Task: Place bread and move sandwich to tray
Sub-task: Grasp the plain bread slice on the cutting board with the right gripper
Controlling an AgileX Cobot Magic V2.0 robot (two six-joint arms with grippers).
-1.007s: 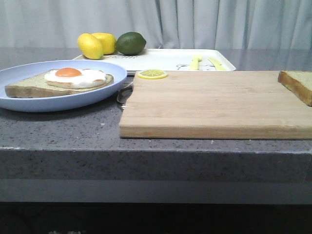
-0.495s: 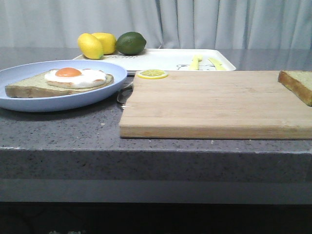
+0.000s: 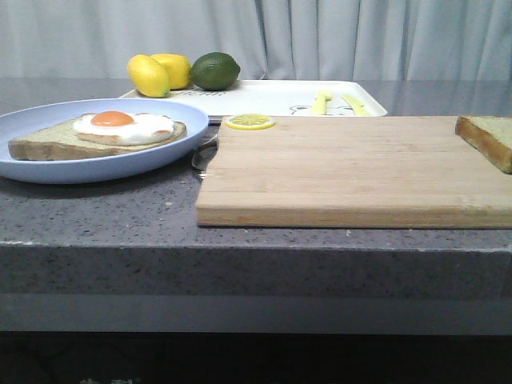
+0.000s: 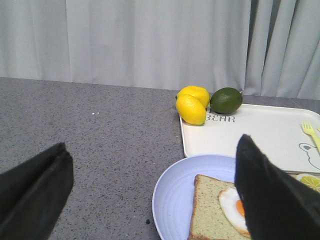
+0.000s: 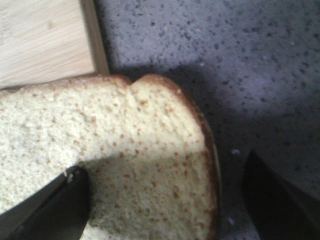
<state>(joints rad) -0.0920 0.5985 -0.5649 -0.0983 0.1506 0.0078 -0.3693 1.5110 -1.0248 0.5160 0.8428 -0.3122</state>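
The bare bread [image 3: 488,138] lies at the far right end of the wooden cutting board [image 3: 344,168]. In the right wrist view the bread [image 5: 125,145] fills the lower left of the picture, and its crust reaches past the board's edge [image 5: 40,40]. My right gripper [image 5: 165,170] is open close above it, one finger over the crumb and one over the counter. The sandwich [image 3: 96,132], a slice with a fried egg, lies on the light-blue plate [image 3: 48,170] at the left. My left gripper [image 4: 153,142] is open and empty above the plate [image 4: 175,195] and sandwich [image 4: 212,212]. The white tray [image 3: 264,98] stands behind.
Two lemons [image 3: 156,74] and a lime [image 3: 214,70] sit at the tray's back left corner. A yellow fork and knife [image 3: 322,102] lie on the tray. A lemon slice [image 3: 249,122] lies at the board's back corner. A metal utensil [image 3: 204,152] lies between plate and board.
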